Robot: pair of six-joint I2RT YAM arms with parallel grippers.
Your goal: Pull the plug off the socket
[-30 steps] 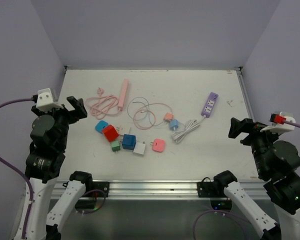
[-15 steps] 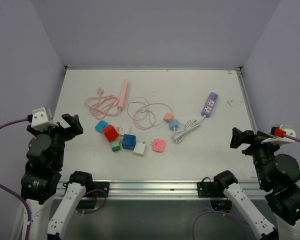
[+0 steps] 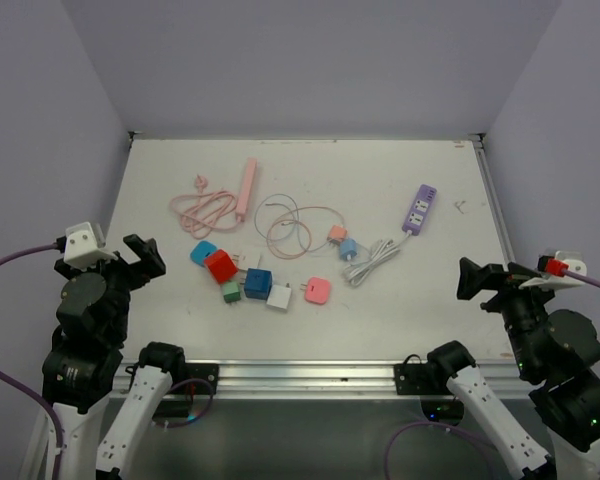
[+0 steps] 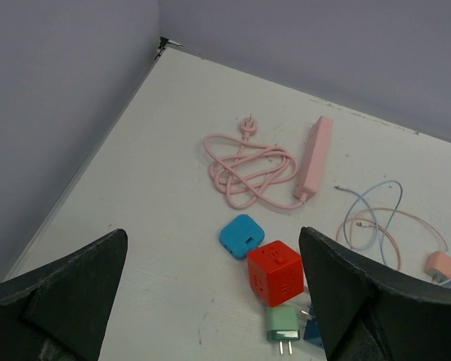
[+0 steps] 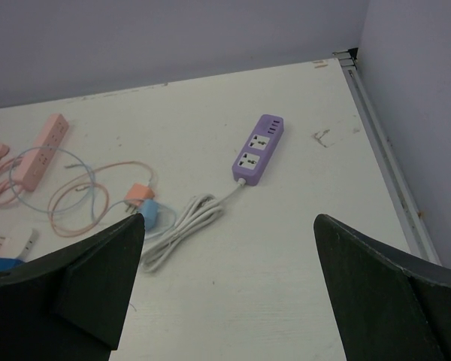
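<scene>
A red cube socket [image 3: 220,265] lies left of the table's centre, with a white plug [image 3: 248,260] against its right side. The left wrist view shows the red cube [image 4: 276,272] between a light blue flat adapter [image 4: 241,235] and a green plug [image 4: 283,325]. My left gripper [image 3: 145,252] is open and empty, above the table's left near edge, well to the left of the cube; it also shows in its wrist view [image 4: 214,301]. My right gripper [image 3: 477,275] is open and empty at the right near edge [image 5: 229,293], far from the cube.
A dark blue cube [image 3: 258,283], a white adapter [image 3: 278,297] and a pink adapter [image 3: 317,290] lie near the red cube. A pink power strip [image 3: 246,186] with coiled cord lies behind. A purple power strip [image 3: 419,208] with white cord [image 3: 372,262] lies right, with small orange [image 3: 336,235] and blue [image 3: 348,248] plugs beside it.
My left arm has dropped and drawn back toward the near edge. My right arm has shifted slightly. Both grippers stay open, and the objects on the table have not moved.
</scene>
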